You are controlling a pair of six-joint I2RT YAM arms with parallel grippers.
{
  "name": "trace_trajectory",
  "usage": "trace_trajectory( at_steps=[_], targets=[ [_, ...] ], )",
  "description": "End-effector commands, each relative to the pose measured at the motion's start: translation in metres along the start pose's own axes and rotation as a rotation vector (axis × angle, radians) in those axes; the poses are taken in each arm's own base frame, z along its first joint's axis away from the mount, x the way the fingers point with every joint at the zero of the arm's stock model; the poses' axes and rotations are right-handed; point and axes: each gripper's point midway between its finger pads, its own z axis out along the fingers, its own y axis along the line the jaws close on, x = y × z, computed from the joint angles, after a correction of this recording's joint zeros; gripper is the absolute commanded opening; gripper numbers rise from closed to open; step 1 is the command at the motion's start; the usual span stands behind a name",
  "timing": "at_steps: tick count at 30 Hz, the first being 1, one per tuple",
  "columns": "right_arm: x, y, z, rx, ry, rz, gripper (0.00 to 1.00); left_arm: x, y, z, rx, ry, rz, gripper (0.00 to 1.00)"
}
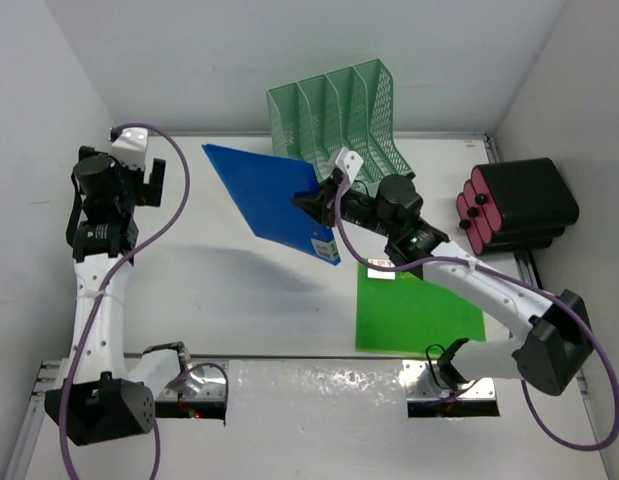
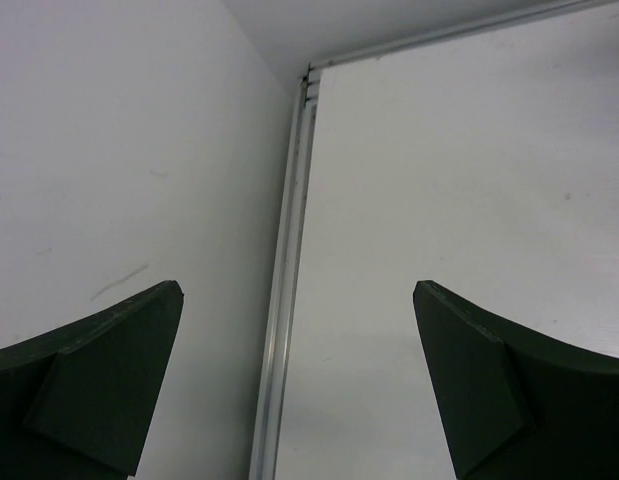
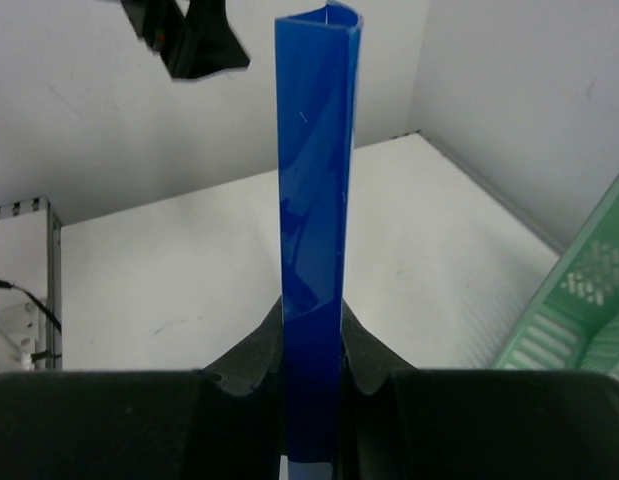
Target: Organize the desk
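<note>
My right gripper (image 1: pixel 319 203) is pinched almost closed on one edge of the blue folder (image 1: pixel 264 190), its fingers (image 3: pixel 251 352) pressing it from both sides. I hold the folder on edge and lifted off the desk (image 1: pixel 219 290) because the file rack (image 1: pixel 339 110) takes things only upright, through its slots. The folder hangs just in front of the rack, toward its left end; I judge the step in hand is lining it up with a slot and sliding it in. A thin cover gripped at one edge may sag or catch a divider, so that will need care.

The green folder (image 1: pixel 414 305) lies flat on the desk, nearer to me than the rack, probably waiting its turn; the black case (image 1: pixel 524 200) with red drawers sits to the rack's right.

My left gripper (image 1: pixel 147 182) is spread as wide as it goes, with nothing between its fingers. It hangs well to the left of the rack, above the desk's edge rail (image 2: pixel 284 300), out of the folder's way. The desk itself spreads beneath the rack and in front and to either side of it.
</note>
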Motion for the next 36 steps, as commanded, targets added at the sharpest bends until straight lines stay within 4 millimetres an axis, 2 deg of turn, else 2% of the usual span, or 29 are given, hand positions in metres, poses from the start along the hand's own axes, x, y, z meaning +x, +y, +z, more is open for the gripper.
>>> trace_trajectory(
  at_steps=[1, 2, 3, 5, 7, 8, 10, 12, 13, 14, 15, 18, 22, 23, 28, 32, 35, 36],
  targets=[
    [-0.067, -0.006, -0.008, 0.053, -0.117, -0.098, 0.00, 0.003, 0.008, 0.011, -0.008, -0.029, -0.044, 1.00],
    [-0.068, -0.010, -0.009, 0.076, -0.107, -0.098, 0.00, 0.006, 0.007, 0.013, -0.006, -0.022, -0.045, 1.00],
    [-0.082, -0.014, -0.011, 0.098, -0.123, -0.113, 0.00, 0.007, 0.006, 0.015, -0.003, -0.023, -0.045, 1.00],
    [-0.092, -0.023, -0.015, 0.148, -0.112, -0.147, 0.00, 0.015, 0.001, 0.019, 0.011, -0.013, -0.046, 1.00],
    [-0.120, -0.039, -0.020, 0.235, -0.136, -0.210, 0.00, 0.021, -0.010, 0.022, 0.053, -0.007, -0.055, 1.00],
    [-0.119, -0.045, -0.020, 0.261, -0.104, -0.223, 0.00, 0.023, -0.013, 0.023, 0.068, -0.005, -0.059, 1.00],
    [-0.162, -0.070, -0.027, 0.350, -0.114, -0.283, 0.00, 0.033, -0.027, 0.027, 0.127, 0.015, -0.064, 1.00],
    [-0.174, -0.087, -0.029, 0.393, -0.083, -0.301, 0.00, 0.043, -0.046, 0.027, 0.216, 0.018, -0.048, 0.99],
    [-0.172, -0.096, -0.031, 0.412, -0.039, -0.294, 0.00, 0.044, -0.050, 0.028, 0.235, 0.006, -0.041, 1.00],
    [-0.187, -0.114, -0.034, 0.459, -0.046, -0.303, 0.00, 0.045, -0.055, 0.029, 0.251, -0.002, -0.045, 1.00],
    [-0.184, -0.125, -0.037, 0.491, -0.014, -0.290, 0.00, 0.052, -0.061, 0.029, 0.270, 0.000, -0.052, 1.00],
    [-0.190, -0.165, -0.049, 0.565, -0.007, -0.249, 0.00, 0.055, -0.067, 0.033, 0.287, -0.005, -0.071, 0.99],
    [-0.181, -0.189, -0.045, 0.587, -0.011, -0.202, 0.00, 0.059, -0.073, 0.039, 0.312, 0.002, -0.071, 1.00],
    [-0.173, -0.195, -0.041, 0.586, -0.005, -0.179, 0.00, 0.062, -0.074, 0.041, 0.315, 0.011, -0.071, 1.00],
    [-0.165, -0.213, -0.031, 0.563, -0.042, -0.108, 0.00, 0.071, -0.077, 0.047, 0.316, 0.021, -0.054, 1.00],
    [-0.155, -0.221, -0.024, 0.564, -0.035, -0.074, 0.00, 0.080, -0.079, 0.052, 0.313, 0.040, -0.043, 1.00],
    [-0.145, -0.234, -0.020, 0.605, -0.020, -0.069, 0.00, 0.083, -0.080, 0.055, 0.319, 0.045, -0.045, 1.00],
    [-0.135, -0.240, -0.015, 0.608, -0.006, -0.062, 0.00, 0.083, -0.081, 0.055, 0.323, 0.046, -0.046, 1.00]
  ],
)
